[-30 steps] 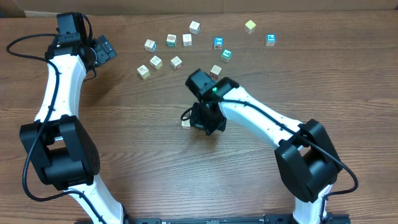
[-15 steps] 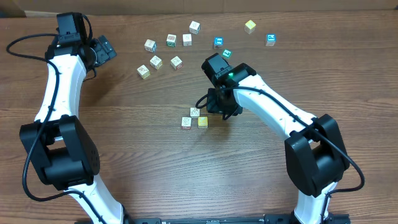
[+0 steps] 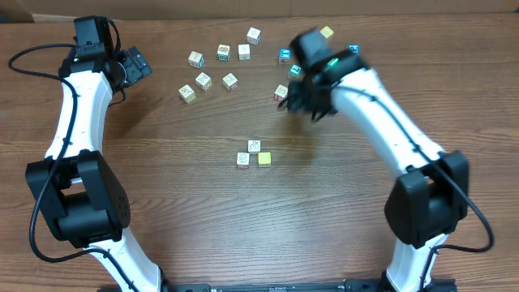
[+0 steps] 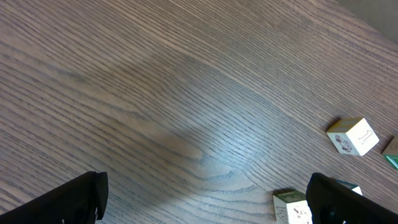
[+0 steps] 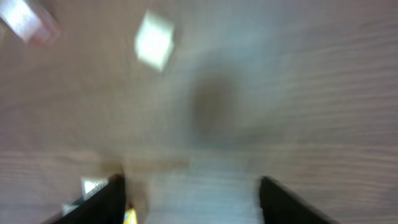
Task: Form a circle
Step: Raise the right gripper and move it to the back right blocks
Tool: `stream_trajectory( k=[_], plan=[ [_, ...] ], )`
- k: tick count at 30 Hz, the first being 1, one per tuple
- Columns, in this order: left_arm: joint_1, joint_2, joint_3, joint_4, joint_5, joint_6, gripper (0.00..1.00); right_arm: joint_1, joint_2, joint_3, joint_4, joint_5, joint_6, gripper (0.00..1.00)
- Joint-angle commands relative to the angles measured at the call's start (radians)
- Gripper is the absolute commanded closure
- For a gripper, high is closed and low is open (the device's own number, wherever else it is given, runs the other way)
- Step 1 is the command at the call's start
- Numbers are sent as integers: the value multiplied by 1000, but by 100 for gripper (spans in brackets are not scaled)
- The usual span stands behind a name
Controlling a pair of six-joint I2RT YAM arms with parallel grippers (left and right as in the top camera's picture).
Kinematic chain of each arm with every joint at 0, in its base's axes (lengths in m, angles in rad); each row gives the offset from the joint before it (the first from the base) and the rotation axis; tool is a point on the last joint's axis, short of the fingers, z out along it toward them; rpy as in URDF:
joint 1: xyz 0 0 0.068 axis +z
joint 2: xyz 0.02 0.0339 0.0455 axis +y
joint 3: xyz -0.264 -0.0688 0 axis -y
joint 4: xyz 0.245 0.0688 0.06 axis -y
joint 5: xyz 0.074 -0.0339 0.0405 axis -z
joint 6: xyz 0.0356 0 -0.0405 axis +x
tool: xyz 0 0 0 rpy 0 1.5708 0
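Three picture cubes (image 3: 242, 159) are forming the circle (image 3: 254, 148); beyond it the right gripper (image 5: 196, 200) is hovering open-jawed, empty; left gripper (image 4: 206, 203) is gaping wide.

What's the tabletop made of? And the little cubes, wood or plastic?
Tabletop: wood or wood-look laminate, brown, low sheen; long grain lines run across it. Veneer or print, cannot tell. Cubes: probably painted wood, possibly plastic; pale matte faces with printed pictures, sharp edges, no gloss.
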Motion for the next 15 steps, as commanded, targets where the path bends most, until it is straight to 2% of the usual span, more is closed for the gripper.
stream_trajectory(
  k=[1,4,8,12,15],
  plan=[
    [-7,-11,11,2,2,-3,1,-50,-7,78,21,16,-40,20],
    [-7,-11,11,2,2,-3,1,-68,4,74,88,17,-21,7],
    [-7,-11,11,2,2,-3,0,-62,56,74,168,17,3,2],
    [-7,-11,11,2,2,-3,0,-46,127,72,224,17,74,2],
    [-7,-11,11,2,2,-3,0,-36,185,69,263,17,103,10]
  ],
)
